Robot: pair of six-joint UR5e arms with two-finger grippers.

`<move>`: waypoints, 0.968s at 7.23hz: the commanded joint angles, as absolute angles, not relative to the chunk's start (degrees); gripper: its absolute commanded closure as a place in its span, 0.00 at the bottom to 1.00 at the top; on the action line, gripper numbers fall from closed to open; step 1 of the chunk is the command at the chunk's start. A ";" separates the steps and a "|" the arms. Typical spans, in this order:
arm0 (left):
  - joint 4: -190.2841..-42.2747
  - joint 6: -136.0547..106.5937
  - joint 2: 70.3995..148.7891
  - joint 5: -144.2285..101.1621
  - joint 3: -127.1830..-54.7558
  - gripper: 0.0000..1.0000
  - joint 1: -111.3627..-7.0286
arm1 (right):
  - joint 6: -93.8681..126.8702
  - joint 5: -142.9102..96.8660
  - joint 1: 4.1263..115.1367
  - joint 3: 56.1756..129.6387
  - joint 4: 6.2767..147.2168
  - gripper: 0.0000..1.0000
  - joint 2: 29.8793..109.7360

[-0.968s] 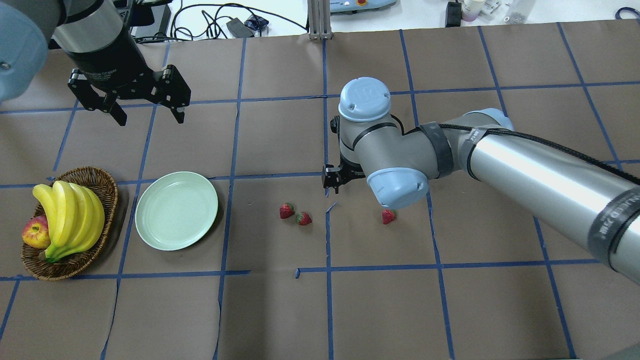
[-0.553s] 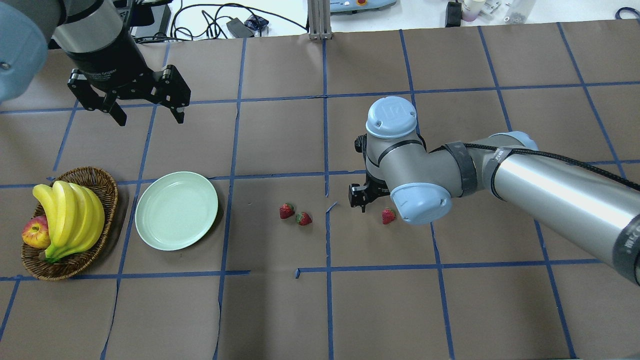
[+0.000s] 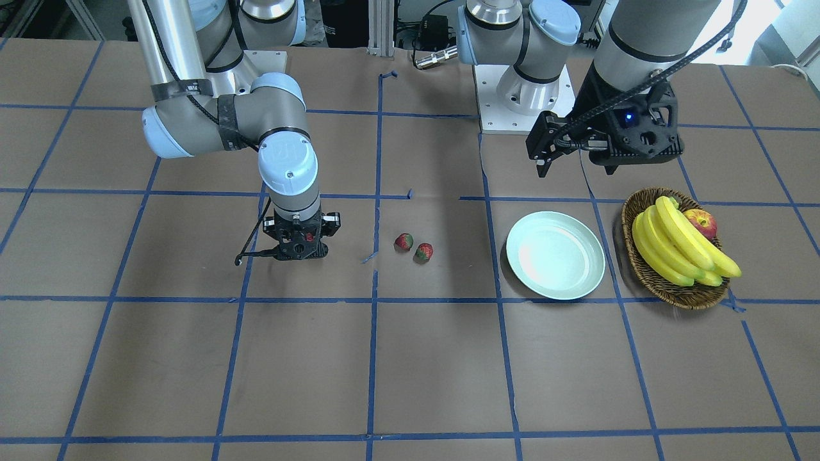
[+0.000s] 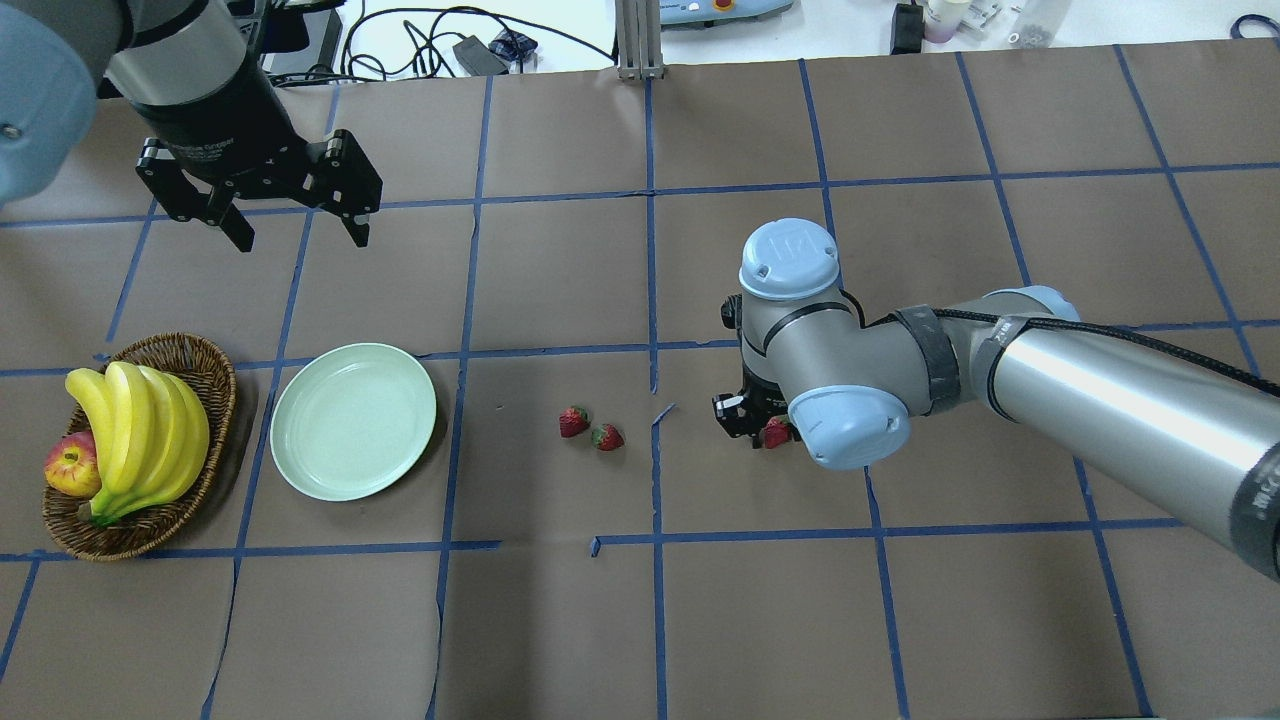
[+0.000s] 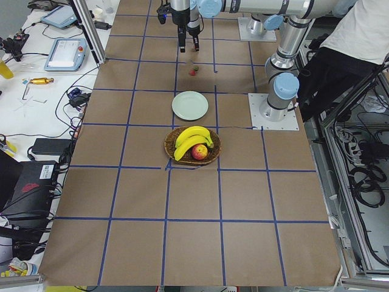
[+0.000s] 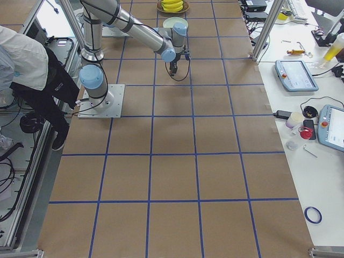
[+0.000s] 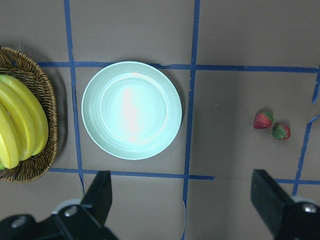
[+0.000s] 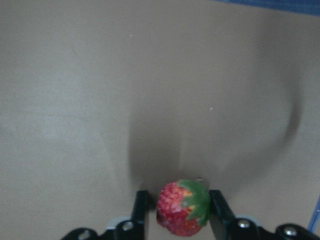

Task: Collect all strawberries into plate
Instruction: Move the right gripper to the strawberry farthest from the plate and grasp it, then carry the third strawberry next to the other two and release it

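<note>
Beneath wrist, right tool (image 8: 178, 196) straddles half-hidden strawberry (image 4: 774, 433), grip unclear; left tool (image 4: 302, 236) spread.

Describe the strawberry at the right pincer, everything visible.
The strawberry is small and red, with a pitted skin, a yellowish patch and a green leafy cap turned to one side. It appears to rest on the brown paper table, low between the two black fingers of the right pincer. Whether they press it yet is unclear.

2 silver arms (image 4: 1100, 385), pale-blue joint caps (image 4: 788, 258), black tools (image 4: 300, 238)
</note>
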State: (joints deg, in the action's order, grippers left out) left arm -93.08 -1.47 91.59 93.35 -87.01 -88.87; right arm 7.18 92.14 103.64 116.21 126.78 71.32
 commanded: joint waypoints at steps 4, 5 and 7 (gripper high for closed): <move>-93.08 -1.49 91.67 93.34 -87.01 0.00 -88.95 | 26.39 83.59 111.23 103.75 127.79 1.00 65.70; -93.08 -1.49 91.76 93.34 -87.10 0.00 -88.95 | 30.81 83.58 114.14 98.66 127.62 1.00 61.83; -93.08 -1.49 91.76 93.34 -87.10 0.00 -88.86 | 32.52 80.19 115.14 96.77 127.70 0.82 59.68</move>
State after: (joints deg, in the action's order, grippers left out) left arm -93.08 -1.46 91.74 93.34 -87.08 -88.90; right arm 31.01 82.77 114.18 98.27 127.65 61.26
